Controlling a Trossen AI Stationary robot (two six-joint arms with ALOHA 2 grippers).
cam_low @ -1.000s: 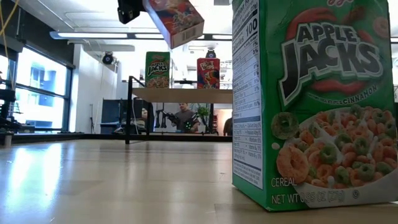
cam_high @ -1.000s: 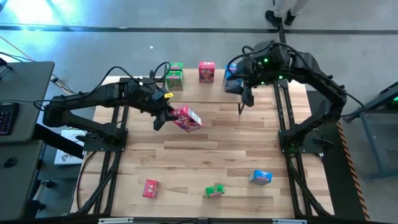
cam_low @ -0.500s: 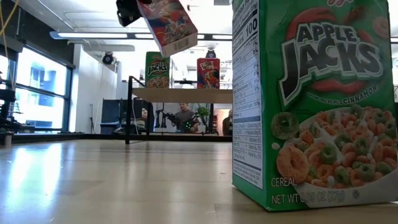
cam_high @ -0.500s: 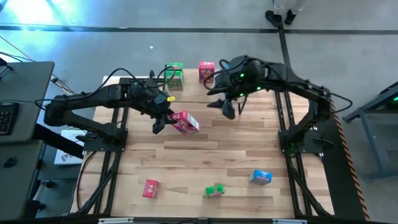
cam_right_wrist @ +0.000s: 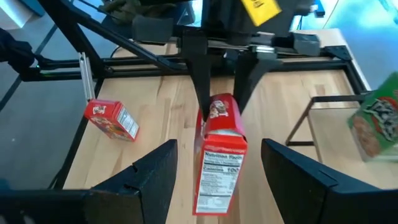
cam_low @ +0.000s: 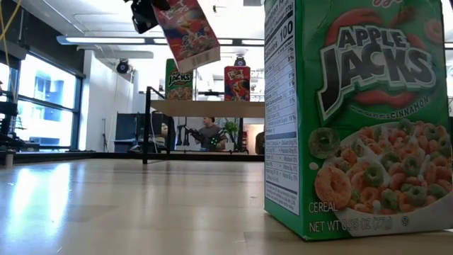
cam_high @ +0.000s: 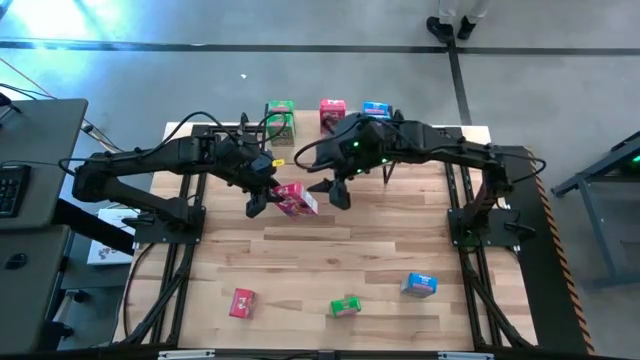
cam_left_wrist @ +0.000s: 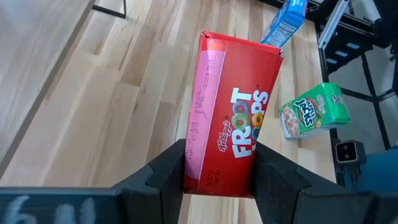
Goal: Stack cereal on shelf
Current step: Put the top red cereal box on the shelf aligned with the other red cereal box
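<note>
A red Froot Loops cereal box (cam_high: 296, 199) hangs above the middle of the table, with my left gripper (cam_high: 263, 200) shut on it. My right gripper (cam_high: 328, 191) is open at the box's free end. Its fingers (cam_right_wrist: 157, 175) stand on either side of the box (cam_right_wrist: 219, 163) without touching. The shelf (cam_high: 300, 133) stands at the table's far edge. Two green boxes (cam_high: 281, 118), a red box (cam_high: 332, 112) and two blue boxes (cam_high: 376, 109) stand on it. My left gripper pinches the box's end nearest the wrist (cam_left_wrist: 217, 177) between its two fingers (cam_left_wrist: 166, 177). The fingers come from the table's left, slanting down. The box is lifted clear of the table and tilts downward from the fingers, its free end (cam_low: 199, 58) lowest.
Three more cereal boxes are on the near part of the table: a red one (cam_high: 242, 302), a green one (cam_high: 346, 306) and a blue one (cam_high: 419, 285). The green one fills the right of the low view (cam_low: 361, 120). A person (cam_low: 209, 133) sits in the room beyond.
My right gripper has swung from the shelf's right end toward the table's left and near side and sunk to the held box's free end, staying open. The blue boxes stay on the shelf. In my left gripper, the box has tipped steeper.
</note>
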